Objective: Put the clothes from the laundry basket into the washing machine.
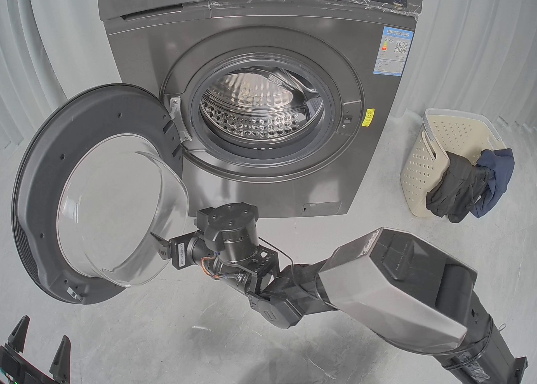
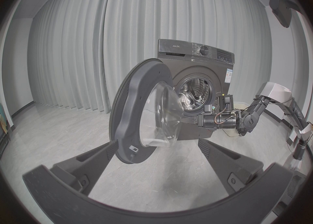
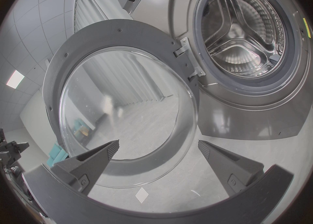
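Observation:
The grey washing machine (image 1: 279, 27) stands ahead with its round door (image 1: 84, 189) swung wide to the left. Its steel drum (image 1: 260, 105) holds no clothes. A cream laundry basket (image 1: 433, 144) sits on the floor to the machine's right, with a dark grey garment (image 1: 456, 186) and a blue garment (image 1: 498, 175) draped over its rim. My right gripper (image 3: 158, 146) is open and holds nothing, and it sits close to the lower edge of the door's glass bowl (image 3: 130, 104). Low at the left, my left gripper (image 1: 39, 349) is open with nothing in it and faces the door (image 2: 140, 110) from a distance.
Pale curtains (image 2: 97, 55) hang behind the machine. My right arm (image 1: 391, 284) stretches across the floor in front of the machine, from lower right toward the door. Bare grey floor (image 1: 168, 329) lies between me and the machine.

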### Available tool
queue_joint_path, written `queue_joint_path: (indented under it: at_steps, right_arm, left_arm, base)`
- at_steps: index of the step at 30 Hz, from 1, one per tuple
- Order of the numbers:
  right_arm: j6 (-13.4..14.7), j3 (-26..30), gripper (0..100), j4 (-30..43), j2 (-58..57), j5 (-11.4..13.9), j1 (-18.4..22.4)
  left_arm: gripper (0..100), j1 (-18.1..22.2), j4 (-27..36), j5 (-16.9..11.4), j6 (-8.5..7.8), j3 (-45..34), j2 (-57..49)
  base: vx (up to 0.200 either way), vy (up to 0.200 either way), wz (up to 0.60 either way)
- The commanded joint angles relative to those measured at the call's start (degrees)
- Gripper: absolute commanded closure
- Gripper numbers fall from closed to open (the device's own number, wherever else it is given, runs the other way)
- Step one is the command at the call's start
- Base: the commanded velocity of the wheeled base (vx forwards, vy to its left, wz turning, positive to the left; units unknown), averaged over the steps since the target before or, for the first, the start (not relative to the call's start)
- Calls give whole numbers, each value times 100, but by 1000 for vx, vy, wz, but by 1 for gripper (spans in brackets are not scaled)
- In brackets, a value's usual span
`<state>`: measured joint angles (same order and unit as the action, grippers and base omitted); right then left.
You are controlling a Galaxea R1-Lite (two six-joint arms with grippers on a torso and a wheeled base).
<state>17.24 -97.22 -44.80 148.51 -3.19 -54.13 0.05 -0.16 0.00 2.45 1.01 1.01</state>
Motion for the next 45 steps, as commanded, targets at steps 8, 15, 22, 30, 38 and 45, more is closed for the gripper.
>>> queue_joint_path:
  at_steps: [8, 15, 22, 30, 38, 45]
  right_arm:
    - [104, -1387, 0, 789, 697, -173, -98]
    - [245, -16, 0, 657, -542, -296, 25]
    - [166, 2954, 0, -275, -2537, -252, 376]
    - [-599, 6285, 0, -2208, -4269, -287, 1282]
    - [-801, 8078, 0, -2753, -6281, -138, 2714]
    - [-1381, 9397, 0, -2762, -7872, 407, 4068]
  left_arm:
    - [0, -5, -2, 0, 10, -92, -75]
    - [0, -5, -2, 0, 10, -92, -75]
    - [0, -5, -11, 0, 10, -92, -75]
    - [0, 4, -2, 0, 10, -92, -75]
    - [0, -5, -11, 0, 10, -92, -75]
    - [0, 4, -2, 0, 10, -92, -75]
  base:
    - [0, 0, 0]
    - [0, 0, 0]
    - [0, 0, 0]
    - [0, 0, 0]
    - [0, 0, 0]
    - [0, 0, 0]
